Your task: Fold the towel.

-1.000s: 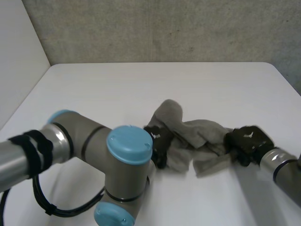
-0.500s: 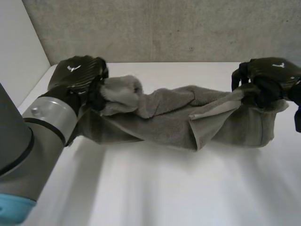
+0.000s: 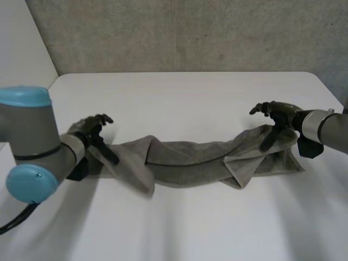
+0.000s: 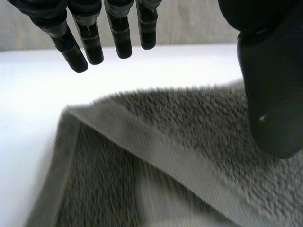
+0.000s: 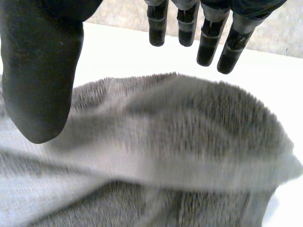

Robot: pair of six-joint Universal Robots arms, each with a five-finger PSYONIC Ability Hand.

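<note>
Left hand (image 3: 89, 132) is over the left end of the rumpled grey terry towel (image 3: 190, 163), fingers straight, gripping nothing. The towel is stretched along the white table (image 3: 179, 98), probably for flattening. Right hand (image 3: 280, 116) at its right end is open and empty too.

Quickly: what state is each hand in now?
Left hand: open, fingers straight over the left end of the towel.
Right hand: open, fingers straight over the towel's right end.
</note>
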